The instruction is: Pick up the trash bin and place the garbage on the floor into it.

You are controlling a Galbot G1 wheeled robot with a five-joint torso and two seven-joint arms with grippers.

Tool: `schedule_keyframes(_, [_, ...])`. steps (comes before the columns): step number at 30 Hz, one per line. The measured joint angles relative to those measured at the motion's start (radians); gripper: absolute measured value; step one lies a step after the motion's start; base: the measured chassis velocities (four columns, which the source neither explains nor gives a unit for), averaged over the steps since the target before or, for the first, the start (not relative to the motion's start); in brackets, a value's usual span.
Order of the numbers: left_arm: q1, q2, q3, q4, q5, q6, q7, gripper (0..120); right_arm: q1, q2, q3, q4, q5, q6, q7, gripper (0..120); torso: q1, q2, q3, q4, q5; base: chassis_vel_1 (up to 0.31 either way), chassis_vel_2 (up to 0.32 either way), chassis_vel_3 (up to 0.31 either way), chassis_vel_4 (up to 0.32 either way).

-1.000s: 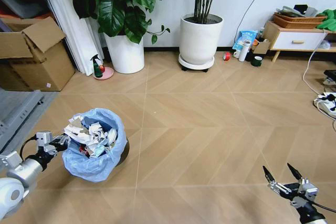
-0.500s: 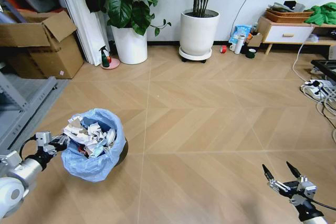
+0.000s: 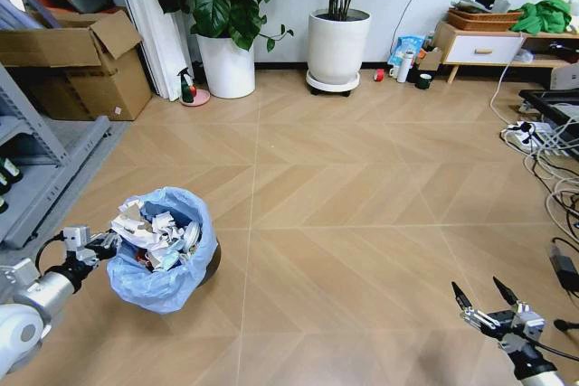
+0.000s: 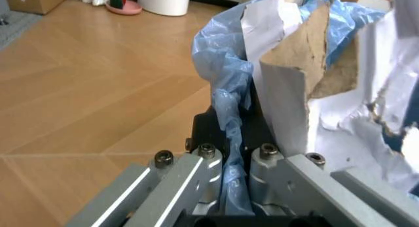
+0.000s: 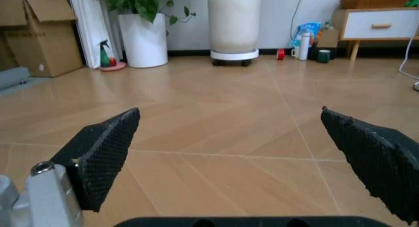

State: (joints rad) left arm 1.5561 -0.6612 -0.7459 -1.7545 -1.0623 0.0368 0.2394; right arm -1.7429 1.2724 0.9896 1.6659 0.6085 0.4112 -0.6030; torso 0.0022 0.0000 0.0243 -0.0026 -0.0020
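**Bin held at our left, right claw idle**

Our left gripper (image 3: 107, 243) is clamped on the rim of the small round black trash bin lined with a crinkly light-blue plastic bag (image 3: 166, 264); the bag bunches between its fingers (image 4: 262, 161). Crumpled white paper and cardboard garbage (image 3: 154, 228) is heaped inside the bin, just beyond that claw. Our right gripper (image 3: 485, 298) hangs spread wide over bare tan chevron-plank floor (image 3: 362, 196), well apart from the bin.

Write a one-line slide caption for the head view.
Left gripper clamps the rim of the paper-stuffed trash bin while the open right gripper hovers over bare floor.
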Motion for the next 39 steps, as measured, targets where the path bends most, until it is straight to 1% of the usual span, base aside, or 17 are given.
schedule_keyframes(5, [0.002,-0.006,-0.001,0.004,0.003,0.000,0.001,0,0.003,0.000,-0.001,-0.001,0.003,0.003,-0.003,100,0.000,0.000,0.000,0.0001,-0.0003,0.049,-0.020,-0.043,0.030])
schedule_keyframes(8, [0.001,-0.007,0.001,0.010,0.005,-0.001,0.001,0,0.003,-0.001,-0.001,-0.001,0.007,0.003,-0.004,100,0.000,0.000,0.000,0.0002,0.0006,-0.060,0.041,0.064,-0.045])
schedule_keyframes(10, [-0.016,-0.005,0.030,0.025,0.007,-0.001,0.001,0,0.000,-0.003,-0.001,-0.001,0.011,0.003,-0.008,100,0.001,0.000,0.000,0.0001,0.0001,-0.054,0.043,0.059,-0.039])
schedule_keyframes(12, [-0.051,0.003,0.079,0.057,0.008,-0.001,-0.007,0,-0.005,-0.002,0.001,0.002,0.011,0.003,-0.010,100,0.001,0.000,0.000,0.0000,0.0003,0.000,0.000,0.000,0.000])
schedule_keyframes(14, [-0.111,0.014,0.160,0.119,0.004,0.000,-0.025,0,-0.019,0.001,0.007,0.009,0.011,0.004,-0.014,100,0.000,0.000,0.000,0.0001,0.0001,0.000,0.000,0.000,0.000])
schedule_keyframes(15, [-0.111,0.014,0.160,0.119,0.004,0.000,-0.025,0,-0.019,0.001,0.007,0.009,0.011,0.004,-0.014,100,0.000,0.000,0.000,0.0001,0.0001,0.000,0.000,0.000,0.000])
schedule_keyframes(17, [-0.192,0.023,0.247,0.188,0.005,0.000,-0.030,0,-0.035,0.005,0.019,0.021,0.011,0.006,-0.020,100,0.000,0.000,0.000,0.0000,-0.0008,0.000,0.000,0.000,0.000])
schedule_keyframes(19, [-0.192,0.023,0.247,0.188,0.005,0.000,-0.030,0,-0.035,0.005,0.019,0.021,0.011,0.006,-0.020,100,0.000,0.000,0.000,0.0000,-0.0008,0.000,0.000,0.000,0.000])
schedule_keyframes(20, [-0.263,0.027,0.304,0.249,0.004,-0.003,-0.030,0,-0.050,0.008,0.025,0.028,0.008,0.010,-0.025,100,0.000,0.000,0.000,-0.0003,0.0002,0.000,0.000,0.000,0.000])
schedule_keyframes(21, [-0.297,0.027,0.328,0.286,0.004,-0.009,-0.027,0,-0.055,0.009,0.026,0.032,0.004,0.012,-0.028,100,0.000,0.000,0.000,-0.0007,0.0001,0.000,0.000,0.000,0.000])
schedule_keyframes(24, [-0.318,0.026,0.341,0.329,0.004,-0.014,-0.020,0,-0.054,0.004,0.015,0.033,-0.001,0.012,-0.028,100,0.000,0.000,0.000,-0.0005,0.0000,0.000,0.000,0.000,0.000])
schedule_keyframes(26, [-0.352,0.019,0.358,0.379,0.005,-0.021,-0.017,0,-0.052,0.000,0.005,0.032,-0.005,0.011,-0.029,100,0.000,0.000,0.000,0.0007,0.0003,0.000,0.000,0.000,0.000])
schedule_keyframes(27, [-0.352,0.019,0.358,0.379,0.005,-0.021,-0.017,0,-0.052,0.000,0.005,0.032,-0.005,0.011,-0.029,100,0.000,0.000,0.000,0.0007,0.0003,0.000,0.000,0.000,0.000])
schedule_keyframes(29, [-0.391,0.011,0.387,0.425,0.004,-0.027,-0.016,0,-0.057,0.000,0.004,0.033,-0.010,0.011,-0.031,100,0.000,0.000,0.000,0.0007,0.0003,0.000,0.000,0.000,0.000])
schedule_keyframes(31, [-0.425,0.004,0.416,0.463,0.004,-0.031,-0.015,0,-0.060,0.000,0.005,0.038,-0.010,0.011,-0.031,100,0.000,0.000,0.000,0.0000,-0.0001,0.000,0.000,0.000,0.000])
schedule_keyframes(37, [-0.474,-0.015,0.461,0.516,0.005,-0.034,-0.015,0,-0.056,-0.004,0.006,0.043,-0.010,0.009,-0.031,100,0.000,0.000,0.000,-0.0003,-0.0002,0.000,0.000,0.000,0.000])
schedule_keyframes(39, [-0.484,-0.017,0.469,0.527,0.006,-0.036,-0.015,0,-0.055,-0.005,0.005,0.044,-0.009,0.007,-0.031,100,0.000,0.000,0.000,0.0000,0.0010,0.000,0.000,0.000,0.000])
